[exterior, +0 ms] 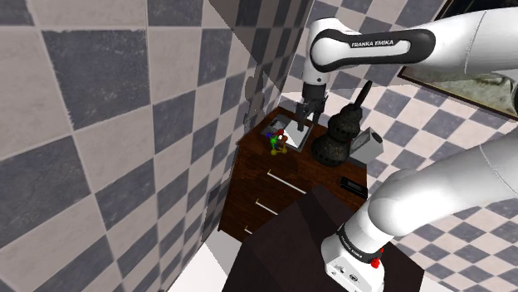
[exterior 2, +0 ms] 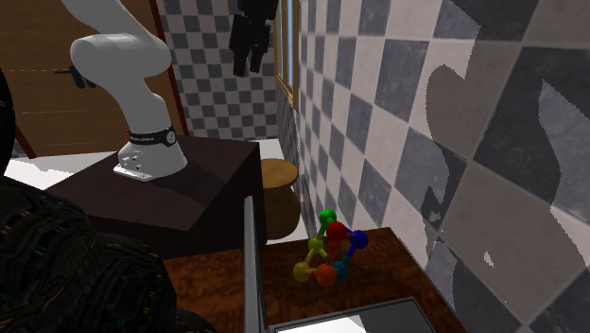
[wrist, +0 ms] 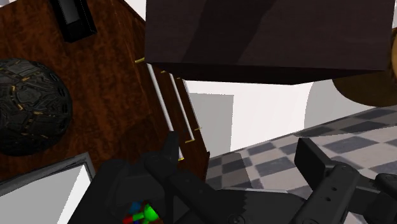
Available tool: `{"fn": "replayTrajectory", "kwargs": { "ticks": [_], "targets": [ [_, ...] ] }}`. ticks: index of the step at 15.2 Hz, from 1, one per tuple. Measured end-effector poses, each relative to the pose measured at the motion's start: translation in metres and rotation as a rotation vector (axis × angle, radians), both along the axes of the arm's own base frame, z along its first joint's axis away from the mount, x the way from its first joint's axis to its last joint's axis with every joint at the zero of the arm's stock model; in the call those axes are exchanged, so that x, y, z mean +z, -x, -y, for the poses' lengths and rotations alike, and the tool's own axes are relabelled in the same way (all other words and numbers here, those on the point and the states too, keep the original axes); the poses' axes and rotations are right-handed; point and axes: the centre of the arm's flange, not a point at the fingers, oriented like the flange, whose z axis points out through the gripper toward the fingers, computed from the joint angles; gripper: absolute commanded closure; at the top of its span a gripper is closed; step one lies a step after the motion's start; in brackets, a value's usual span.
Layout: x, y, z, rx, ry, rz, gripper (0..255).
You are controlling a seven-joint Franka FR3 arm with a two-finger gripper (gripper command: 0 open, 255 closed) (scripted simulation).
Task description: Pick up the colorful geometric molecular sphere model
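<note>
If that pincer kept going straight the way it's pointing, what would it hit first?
The pincer's line seems to fall on the pale floor just past the dresser's front, missing the colourful model; depth is unclear.

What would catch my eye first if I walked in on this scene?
Probably the little model of bright balls, red, green, blue and orange, sitting on the dark wooden dresser by the grey checkered wall. Next comes the big white arm reaching over it, and a lumpy black ornament standing on the same dresser.
</note>
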Motion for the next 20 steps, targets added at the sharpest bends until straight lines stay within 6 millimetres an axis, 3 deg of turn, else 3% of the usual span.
{"fn": "replayTrajectory", "kwargs": {
  "ticks": [20],
  "targets": [
    [-0.165, -0.182, 0.099, -0.054, 0.076, -0.049, 0]
  ]
}}
